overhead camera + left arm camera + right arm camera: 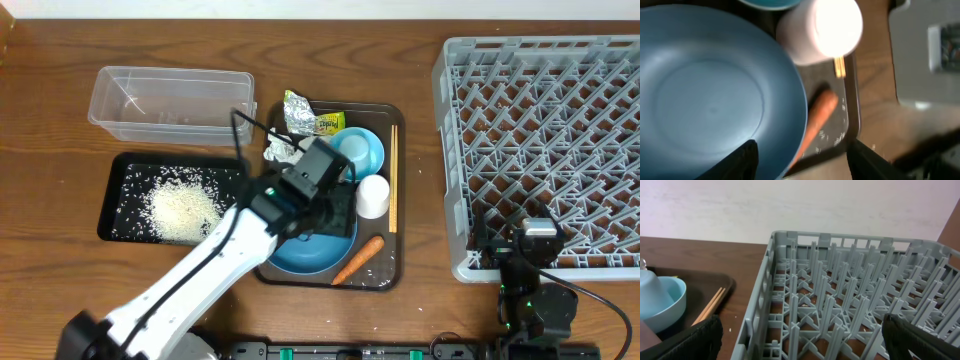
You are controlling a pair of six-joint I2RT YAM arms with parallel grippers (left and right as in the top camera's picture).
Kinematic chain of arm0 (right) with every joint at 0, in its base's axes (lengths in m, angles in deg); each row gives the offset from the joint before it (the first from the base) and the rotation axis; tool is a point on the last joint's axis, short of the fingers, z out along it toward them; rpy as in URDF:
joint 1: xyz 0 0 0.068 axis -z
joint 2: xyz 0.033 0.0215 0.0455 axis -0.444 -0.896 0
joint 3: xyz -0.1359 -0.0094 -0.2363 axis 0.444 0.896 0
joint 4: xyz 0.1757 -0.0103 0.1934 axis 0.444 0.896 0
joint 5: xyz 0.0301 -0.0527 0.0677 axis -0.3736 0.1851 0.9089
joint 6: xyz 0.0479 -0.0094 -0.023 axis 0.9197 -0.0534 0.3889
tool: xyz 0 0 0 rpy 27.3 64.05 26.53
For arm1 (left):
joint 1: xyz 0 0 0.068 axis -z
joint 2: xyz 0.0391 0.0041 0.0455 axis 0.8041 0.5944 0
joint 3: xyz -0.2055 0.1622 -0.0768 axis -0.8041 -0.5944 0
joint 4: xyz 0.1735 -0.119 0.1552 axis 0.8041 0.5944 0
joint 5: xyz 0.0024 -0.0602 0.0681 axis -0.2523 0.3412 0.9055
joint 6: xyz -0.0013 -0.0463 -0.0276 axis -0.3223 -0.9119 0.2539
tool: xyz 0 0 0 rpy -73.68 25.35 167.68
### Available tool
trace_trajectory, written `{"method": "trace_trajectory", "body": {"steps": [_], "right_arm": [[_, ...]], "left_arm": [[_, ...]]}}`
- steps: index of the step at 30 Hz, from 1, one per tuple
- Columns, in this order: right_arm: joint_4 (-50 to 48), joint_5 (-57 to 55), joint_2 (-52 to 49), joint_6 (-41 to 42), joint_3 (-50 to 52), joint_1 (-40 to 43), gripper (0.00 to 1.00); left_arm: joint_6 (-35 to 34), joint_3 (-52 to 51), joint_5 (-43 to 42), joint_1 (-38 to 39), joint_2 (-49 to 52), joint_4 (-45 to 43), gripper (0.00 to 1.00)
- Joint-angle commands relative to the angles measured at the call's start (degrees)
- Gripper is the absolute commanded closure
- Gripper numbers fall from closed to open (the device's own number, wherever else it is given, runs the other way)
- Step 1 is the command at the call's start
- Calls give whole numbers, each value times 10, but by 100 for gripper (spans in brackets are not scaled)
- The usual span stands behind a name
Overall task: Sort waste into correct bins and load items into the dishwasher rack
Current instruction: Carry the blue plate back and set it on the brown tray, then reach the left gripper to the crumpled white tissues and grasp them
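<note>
The left gripper [802, 161] is released, its two fingers [746, 160] partly spread. It hangs over the near right rim of the dish [715, 90]; that rim and the carrot [817, 117] show between the fingers. Whether a finger touches either, I cannot tell.

The right gripper [802, 342] is also released, its jaws wide. It sits well right of the tray, at the near edge of the rack [840, 305].

Counted: one dish, one bowl [362, 150], two cups [372, 195], one carrot, one pair of chopsticks [393, 180], one wrapper [310, 118], one ball of paper [282, 150], one heap of rice [185, 210], one tub [100, 100], one black tray [115, 195], one brown tray [392, 272], one rack.

The brown tray holds the dish near, with the carrot just right of it. One cup stands beyond the carrot, and the bowl with the other cup in it beyond that. The chopsticks lie along the right edge, and the wrapper and paper are at the far left. The black tray, left of it, holds the rice. The tub stands beyond the black tray.
</note>
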State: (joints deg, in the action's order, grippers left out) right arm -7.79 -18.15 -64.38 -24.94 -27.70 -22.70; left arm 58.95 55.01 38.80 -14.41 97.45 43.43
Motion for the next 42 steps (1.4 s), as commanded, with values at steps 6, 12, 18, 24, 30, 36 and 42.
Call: {"method": "trace_trajectory", "body": {"steps": [6,12,18,24,30,36,42], "right_arm": [[2,3,3,8,1,1,1],[2,3,3,8,1,1,1],[2,3,3,8,1,1,1],[2,3,3,7,1,1,1],[2,3,3,8,1,1,1],[2,3,3,7,1,1,1],[2,3,3,8,1,1,1]], "left_arm": [[109,19,-13,19,-59,63,40],[144,18,-6,102,-23,53,28],[123,18,92,141,24,21,28],[115,18,152,139,33,-17,27],[64,19,271,130,24,-17,27],[-16,19,300,6,-17,17,27],[-89,19,289,-194,-70,70,20]]}}
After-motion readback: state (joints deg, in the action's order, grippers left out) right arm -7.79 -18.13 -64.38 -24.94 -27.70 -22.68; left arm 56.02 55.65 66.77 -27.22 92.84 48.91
